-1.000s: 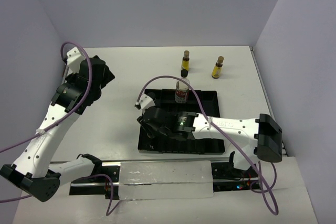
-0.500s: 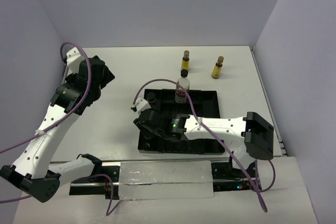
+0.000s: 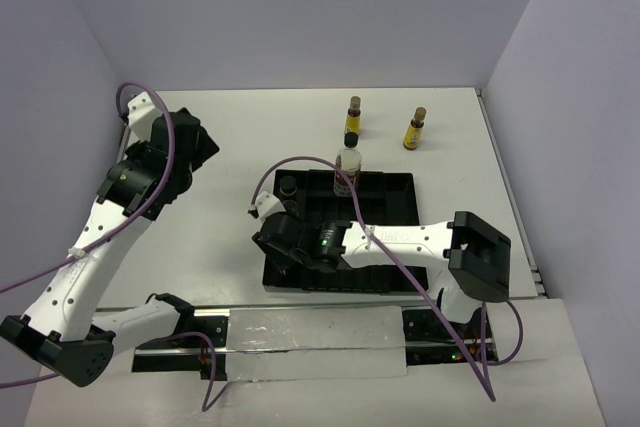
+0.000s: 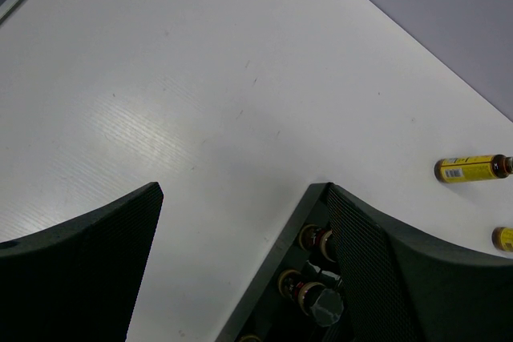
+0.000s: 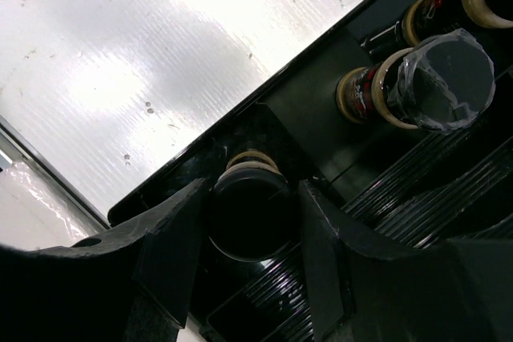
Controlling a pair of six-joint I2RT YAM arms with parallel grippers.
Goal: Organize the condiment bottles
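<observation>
Shifted leftward since the earlier frames, the right arm [image 3: 400, 239] is reached over the near-left corner of the black tray [image 3: 398, 190]; a short dark jar [image 5: 250, 215] is seen standing between the right jaws, flanked closely on both sides; whether it is pinched or already let go cannot be told. The step in hand is judged to be the setting-down of this jar in the tray; for the next move the jaws would need to be parted fully and lifted straight up, so that the jar is not tipped. The left jaws are held wide apart over bare worktop [image 4: 200, 78], with nothing between them. Beyond the right jaws, a second jar [image 3: 287, 186] and the taller clear bottle [image 3: 346, 173] are stood at the tray's far edge; farther off, a yellow bottle [image 3: 354, 113] and a second yellow bottle [image 3: 414, 130] are left on the worktop outside the tray, probably to be fetched afterwards.
</observation>
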